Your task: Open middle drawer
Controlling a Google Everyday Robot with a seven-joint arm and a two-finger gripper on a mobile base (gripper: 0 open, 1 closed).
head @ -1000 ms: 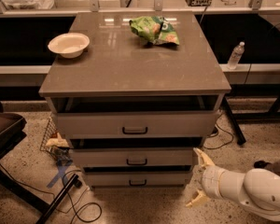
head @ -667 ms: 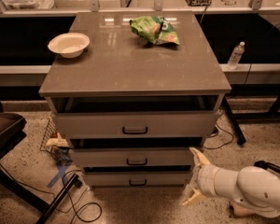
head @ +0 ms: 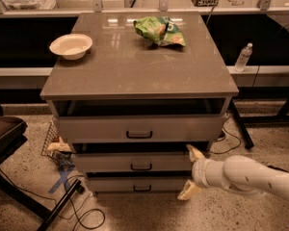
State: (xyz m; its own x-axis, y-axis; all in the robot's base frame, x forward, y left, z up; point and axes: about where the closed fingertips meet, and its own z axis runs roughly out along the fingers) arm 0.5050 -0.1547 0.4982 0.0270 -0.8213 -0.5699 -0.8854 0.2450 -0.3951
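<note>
1. A wire basket (head: 52, 139) stands on the floor by the cabinet's left side, with something crumpled and yellowish in it.
2. A white bowl (head: 71, 45) sits at the left rear of the tabletop (head: 135, 73); its hollow shows plain white.
3. The top drawer (head: 101, 128) is pulled out a little, and its inside is too dark to read.
4. The middle drawer (head: 111, 163) lies below it, with its front set back behind the top drawer's front and its dark handle at centre. The bottom drawer (head: 113, 184) is under that.
5. A green bag (head: 160, 31) lies crumpled at the rear of the tabletop, right of centre.
6. The tool (head: 190, 173) hovers at the right end of the middle drawer's front. Its two pale fingers are spread apart and hold nothing.
7. A clear bottle (head: 243, 57) stands on a ledge to the right, behind the cabinet.
</note>
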